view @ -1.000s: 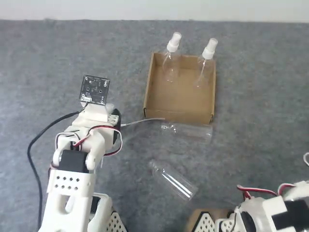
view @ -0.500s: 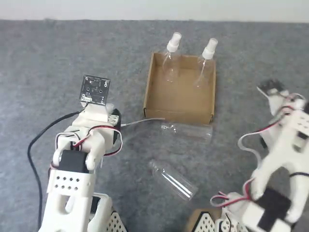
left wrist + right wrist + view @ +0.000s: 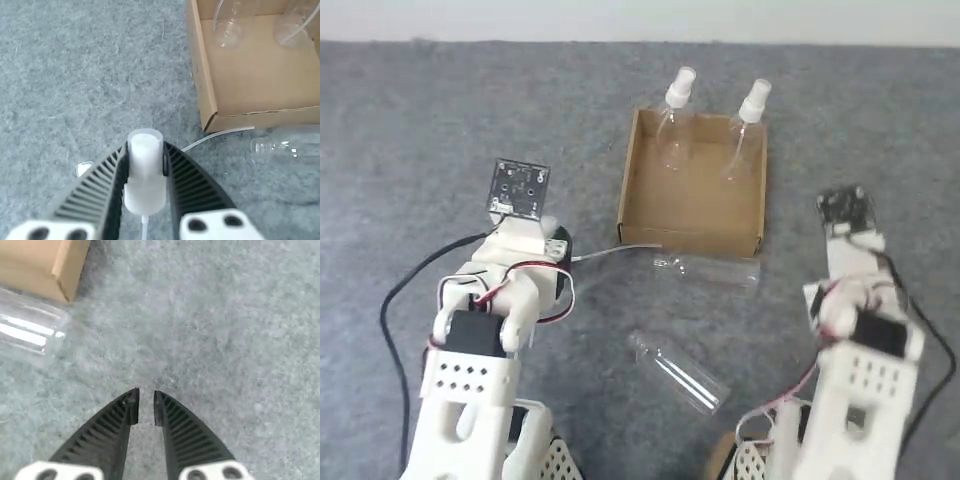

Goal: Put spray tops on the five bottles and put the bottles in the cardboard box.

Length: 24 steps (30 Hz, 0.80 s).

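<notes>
My left gripper [image 3: 145, 147] is shut on a white spray top [image 3: 145, 172], held left of the cardboard box [image 3: 692, 200]; its thin dip tube [image 3: 620, 250] points back toward the arm. Two clear bottles with spray tops [image 3: 675, 115] [image 3: 745, 125] stand at the box's far wall. Two bottles without tops lie on the carpet: one [image 3: 707, 269] along the box's near side, another [image 3: 678, 372] closer to the arms. My right gripper [image 3: 145, 393] hangs over bare carpet with its fingers nearly together and nothing between them, right of the lying bottle [image 3: 25, 327].
Grey carpet covers the whole table. The right arm [image 3: 855, 330] stands right of the box's near corner [image 3: 60, 270]. A black cable [image 3: 395, 300] loops left of the left arm. Open carpet lies to the far left and far right.
The right arm came up from the lower right edge, swung through the right side, and now stands beside the box. The left arm has kept still with the spray top.
</notes>
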Tool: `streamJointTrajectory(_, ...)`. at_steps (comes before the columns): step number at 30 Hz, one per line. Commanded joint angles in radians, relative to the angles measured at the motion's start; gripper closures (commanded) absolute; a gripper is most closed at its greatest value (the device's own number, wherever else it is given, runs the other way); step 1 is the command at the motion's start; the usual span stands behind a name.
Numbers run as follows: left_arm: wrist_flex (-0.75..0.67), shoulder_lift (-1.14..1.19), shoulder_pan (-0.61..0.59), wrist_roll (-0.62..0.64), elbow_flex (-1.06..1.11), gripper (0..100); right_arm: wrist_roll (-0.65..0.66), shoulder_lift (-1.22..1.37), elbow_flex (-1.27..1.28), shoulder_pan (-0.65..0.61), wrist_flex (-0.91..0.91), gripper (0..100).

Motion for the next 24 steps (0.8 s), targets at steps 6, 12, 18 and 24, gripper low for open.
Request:
streamJointTrajectory(6, -0.064, -0.031, -0.006, -0.005, 0.019, 99, -0.009, -0.521, 0.276, -0.004, -0.018, 99.2)
streamJointTrajectory(12, -0.101, -0.031, -0.006, -0.003, 0.047, 99, -0.008, -0.725, 0.359, -0.004, 0.084, 98.9)
streamJointTrajectory(18, -0.178, -0.031, -0.006, -0.003, 0.108, 99, -0.008, -0.805, 0.456, -0.005, 0.090, 98.8)
streamJointTrajectory(24, -0.203, -0.031, -0.006, -0.002, 0.127, 99, -0.008, -0.799, 0.583, -0.001, -0.025, 98.8)
